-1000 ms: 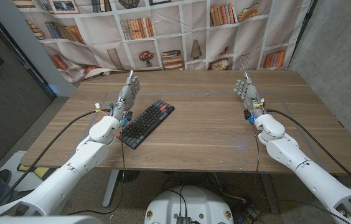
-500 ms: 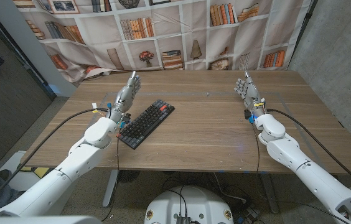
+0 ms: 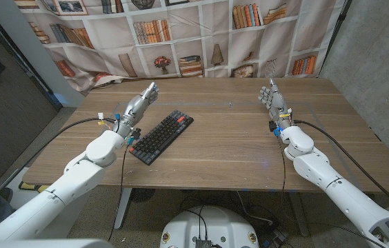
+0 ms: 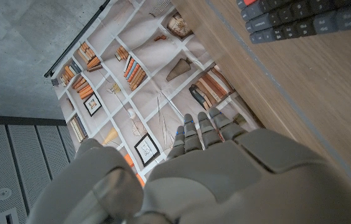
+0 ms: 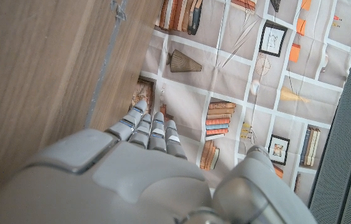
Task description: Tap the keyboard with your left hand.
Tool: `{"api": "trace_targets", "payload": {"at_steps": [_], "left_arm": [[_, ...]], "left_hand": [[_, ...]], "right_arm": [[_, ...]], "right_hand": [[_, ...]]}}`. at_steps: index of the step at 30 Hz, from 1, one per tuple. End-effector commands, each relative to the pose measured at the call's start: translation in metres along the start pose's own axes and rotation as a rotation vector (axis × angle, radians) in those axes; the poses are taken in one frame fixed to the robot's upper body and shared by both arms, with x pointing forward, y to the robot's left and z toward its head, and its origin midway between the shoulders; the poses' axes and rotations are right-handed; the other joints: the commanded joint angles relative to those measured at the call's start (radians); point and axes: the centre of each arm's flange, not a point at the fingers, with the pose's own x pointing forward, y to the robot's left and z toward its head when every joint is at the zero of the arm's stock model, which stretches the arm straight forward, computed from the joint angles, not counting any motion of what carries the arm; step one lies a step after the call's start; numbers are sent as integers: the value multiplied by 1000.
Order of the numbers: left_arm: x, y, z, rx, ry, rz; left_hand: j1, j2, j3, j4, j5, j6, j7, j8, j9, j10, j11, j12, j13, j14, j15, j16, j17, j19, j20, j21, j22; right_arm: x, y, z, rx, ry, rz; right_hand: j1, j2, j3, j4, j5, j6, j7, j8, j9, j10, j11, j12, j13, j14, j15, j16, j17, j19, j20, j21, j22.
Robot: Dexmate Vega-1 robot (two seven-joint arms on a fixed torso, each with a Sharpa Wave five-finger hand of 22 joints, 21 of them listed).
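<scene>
A dark keyboard [image 3: 162,136] with a few red keys lies slanted on the wooden table [image 3: 236,138], left of centre. Its corner keys [image 4: 300,18] also show in the left wrist view. My left hand [image 3: 138,104] is raised just left of the keyboard's far end, fingers slightly bent and close together, holding nothing; it does not touch the keys. In the left wrist view the left hand [image 4: 200,168] points toward the bookshelf backdrop. My right hand [image 3: 274,100] stands upright over the table's right side, fingers extended and empty, far from the keyboard. The right wrist view shows the right hand [image 5: 144,149] beside bare wood.
A printed bookshelf backdrop [image 3: 181,34] hangs behind the table's far edge. A grey concrete wall [image 3: 381,62] rises to the right. Black cables [image 3: 339,138] trail from both wrists across the table.
My left arm has drawn back to the left, and its hand has tilted more toward the keyboard. The right arm has stayed still.
</scene>
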Motion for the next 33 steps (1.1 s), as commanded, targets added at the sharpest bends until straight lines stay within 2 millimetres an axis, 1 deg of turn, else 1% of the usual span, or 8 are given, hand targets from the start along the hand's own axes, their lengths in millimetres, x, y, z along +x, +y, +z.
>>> {"api": "trace_targets", "payload": {"at_steps": [1,13,18,20,24,29,31,33], "left_arm": [[-20,-4,23,247,1,111],[-27,-13,41,449,4,192],[-29,-14,44,475,-23,233],[-27,-13,43,468,-32,234],[-26,-13,43,483,-38,251],[-26,-14,44,509,-47,305],[-26,-14,45,506,-35,301],[-25,-15,45,496,-37,294]], "left_hand": [[20,2,-15,-2,-9,6,-10,-14,2,96,0,10,5,127,-7,17,4,144,28,40,5],[57,-35,-87,-10,-9,-16,21,-27,5,531,-33,69,12,621,-56,123,20,512,-22,185,29],[68,-48,-128,-5,-2,42,39,-19,4,780,-86,114,19,909,-112,231,57,679,-81,310,81],[78,-50,-151,-1,1,94,37,-13,5,963,-131,178,53,1059,-149,309,98,762,-116,400,134],[100,-52,-179,1,0,167,41,-9,5,1164,-149,283,120,1248,-202,427,180,849,-174,529,232],[175,-71,-236,1,-7,297,19,-13,8,1246,-226,718,329,1292,-231,844,406,1001,-235,735,390],[159,-48,-268,58,-11,336,26,-25,8,1227,-243,1016,396,1276,-228,1228,745,1122,-232,918,593],[150,-38,-271,69,-10,333,29,-28,8,1224,-250,1077,407,1278,-226,1266,786,1114,-232,994,723]], "right_arm": [[-1,1,0,0,-6,-17],[0,4,-4,8,0,-13],[0,4,-5,11,3,-18],[0,4,-6,10,7,-15],[0,5,-8,8,10,-8],[1,5,-9,12,15,-10],[1,5,-9,14,16,-11],[2,5,-10,13,14,-8]], "right_hand": [[5,10,4,-1,0,9,1,11,2,11,4,6,2,10,3,1,3,7,-23,-4,5],[4,13,4,0,-1,12,0,10,2,16,2,6,3,20,3,3,4,15,-21,-5,5],[4,14,3,0,-2,14,0,10,2,20,3,6,3,22,3,3,4,17,-19,-6,5],[4,15,3,-1,-2,15,-1,10,2,21,2,6,3,27,2,4,4,18,-19,-6,6],[4,16,3,-1,-2,16,-2,10,2,22,2,5,3,31,1,5,4,20,-18,-7,6],[4,16,3,-1,-3,16,-4,9,2,22,2,5,3,33,0,4,4,24,-17,-7,6],[4,16,3,-1,-3,17,-5,9,2,22,1,4,3,34,0,4,4,24,-18,-7,6],[3,17,3,-1,-3,17,-5,9,2,23,2,4,3,34,0,4,4,25,-18,-8,6]]}}
